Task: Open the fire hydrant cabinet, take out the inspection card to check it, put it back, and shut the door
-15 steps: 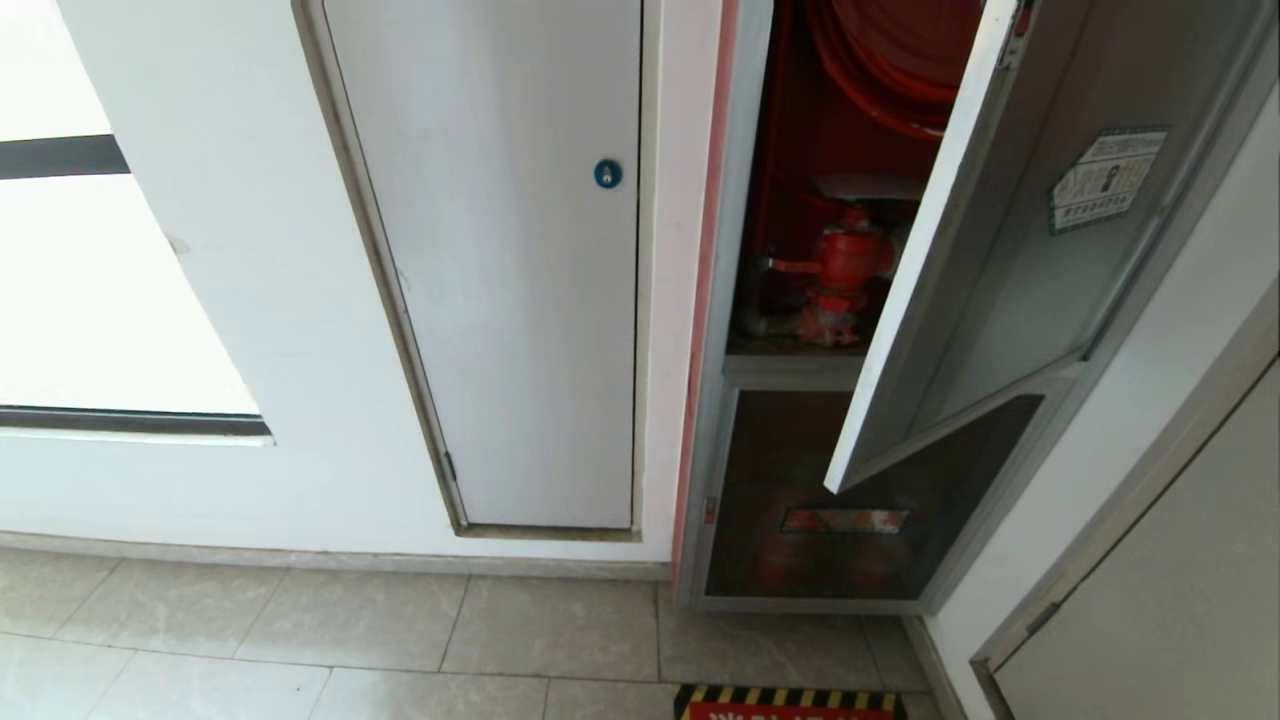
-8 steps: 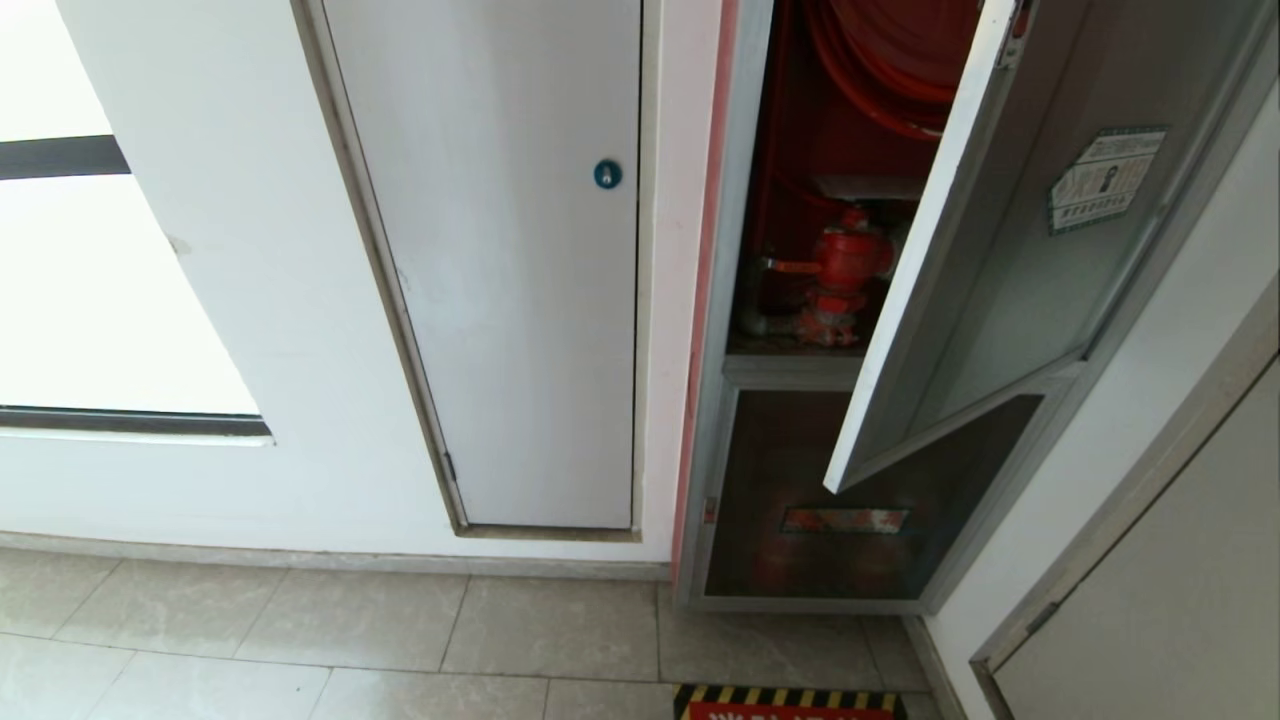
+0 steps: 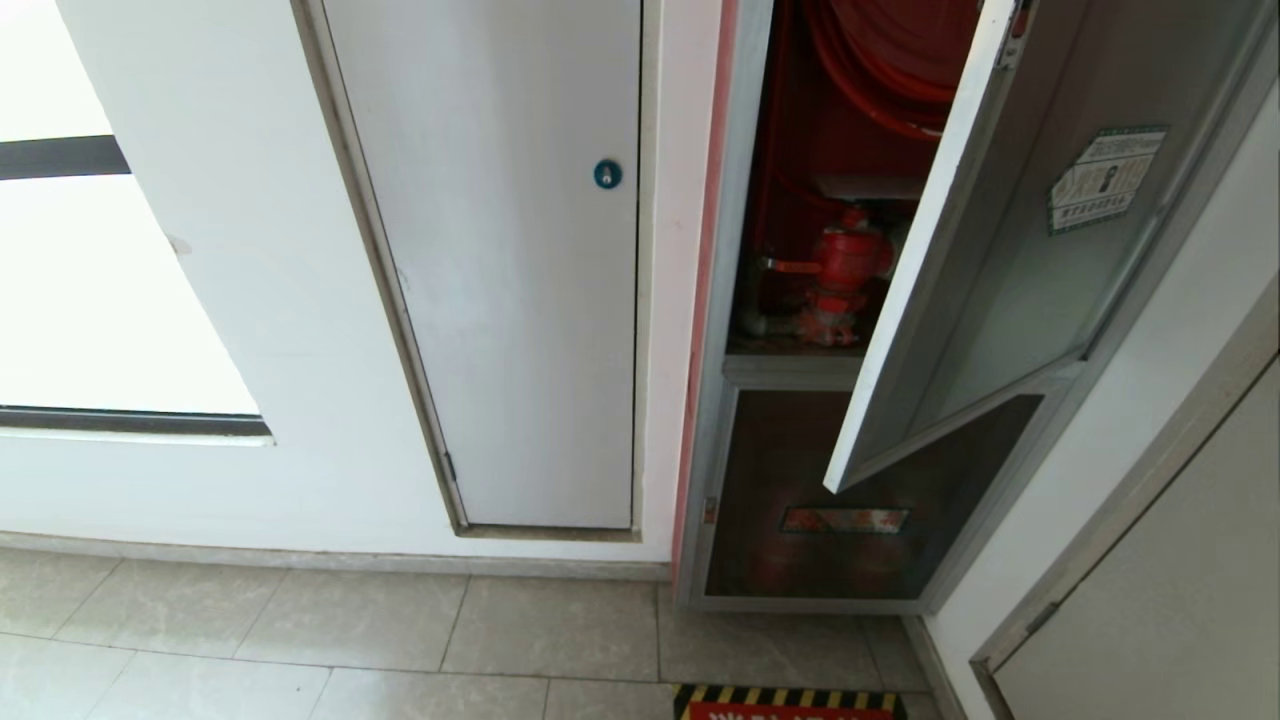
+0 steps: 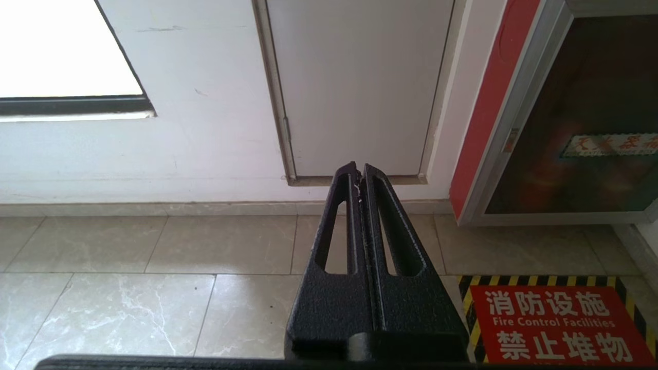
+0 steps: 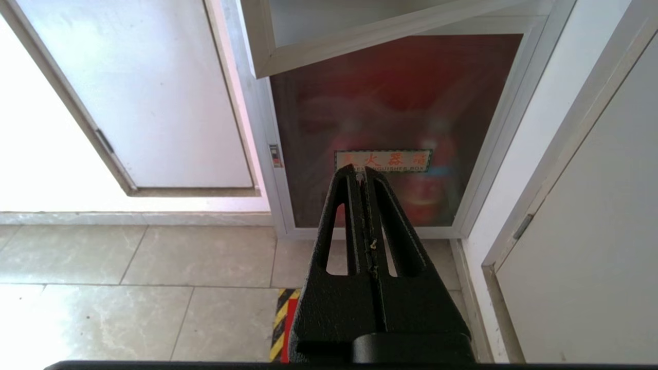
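The fire hydrant cabinet [image 3: 735, 200] stands in the wall at the right of the head view. Its door [image 3: 1030, 290], dark glass in a silver frame with a green-bordered sticker [image 3: 1105, 180], hangs partly open, swung out to the right. Through the gap I see the red hose reel [image 3: 890, 60] and the red valve [image 3: 848, 262]. The inspection card lies on top of the valve. My left gripper [image 4: 359, 172] is shut and empty, low over the floor tiles facing the white panel. My right gripper [image 5: 360, 173] is shut and empty, facing the cabinet's lower glass panel, below the door's bottom corner [image 5: 354, 38].
A white panel with a round blue lock [image 3: 607, 174] sits left of the cabinet. The smaller glass panel with a red label [image 3: 845, 520] is under the open door. A red floor sign [image 4: 555, 324] with yellow-black border lies before the cabinet. A grey door [image 3: 1180, 580] is at the right.
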Available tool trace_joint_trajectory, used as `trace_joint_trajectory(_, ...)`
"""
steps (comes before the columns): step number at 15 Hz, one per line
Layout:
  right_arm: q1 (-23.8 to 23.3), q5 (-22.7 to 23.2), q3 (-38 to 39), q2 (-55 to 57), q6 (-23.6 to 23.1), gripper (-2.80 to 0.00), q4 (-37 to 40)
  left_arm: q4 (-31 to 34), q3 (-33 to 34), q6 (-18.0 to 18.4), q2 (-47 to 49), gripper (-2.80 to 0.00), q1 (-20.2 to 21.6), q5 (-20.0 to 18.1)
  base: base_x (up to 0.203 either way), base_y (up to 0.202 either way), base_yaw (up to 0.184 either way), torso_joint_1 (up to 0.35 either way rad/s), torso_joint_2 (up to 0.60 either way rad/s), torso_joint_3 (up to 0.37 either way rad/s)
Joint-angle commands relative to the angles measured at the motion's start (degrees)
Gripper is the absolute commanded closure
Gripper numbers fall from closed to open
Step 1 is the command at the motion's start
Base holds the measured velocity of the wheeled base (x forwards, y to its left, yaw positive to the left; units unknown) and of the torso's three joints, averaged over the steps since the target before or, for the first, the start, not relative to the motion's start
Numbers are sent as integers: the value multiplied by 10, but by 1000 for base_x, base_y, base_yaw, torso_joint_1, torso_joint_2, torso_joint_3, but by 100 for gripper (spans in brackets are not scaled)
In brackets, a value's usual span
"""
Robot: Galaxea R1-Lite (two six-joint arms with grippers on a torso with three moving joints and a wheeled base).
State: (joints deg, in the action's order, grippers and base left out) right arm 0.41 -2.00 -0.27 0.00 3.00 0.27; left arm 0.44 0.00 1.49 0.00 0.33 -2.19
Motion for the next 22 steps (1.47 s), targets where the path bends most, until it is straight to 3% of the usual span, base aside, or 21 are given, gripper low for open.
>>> trace_joint_trajectory(1, 0, 0, -1, 2, 0, 0, 2, 0, 0, 0, 0, 0, 0, 0, 0, 0, 0, 0, 0, 0)
trace_joint_trajectory(5, 1, 4, -2, 29, -1, 0, -3, 0, 0, 0, 1, 0, 0, 0, 0, 0, 0, 0, 0, 0)
trace_joint_trajectory(8, 4, 28, -50, 109, 0, 0, -38, 0, 0, 0, 1, 0, 0, 0, 0, 0, 0, 0, 0, 0)
trace_joint_trajectory(15, 35, 190, -274, 387, -3, 0, -54, 0, 0, 0, 1, 0, 0, 0, 0, 0, 0, 0, 0, 0)
trace_joint_trajectory(19, 110, 225, -392, 546, -10, 0, -57, 0, 0, 0, 1, 0, 0, 0, 0, 0, 0, 0, 0, 0)
trace_joint_trajectory(22, 171, 196, -471, 651, -15, 0, -78, 0, 0, 0, 0, 0, 0, 0, 0, 0, 0, 0, 0, 0)
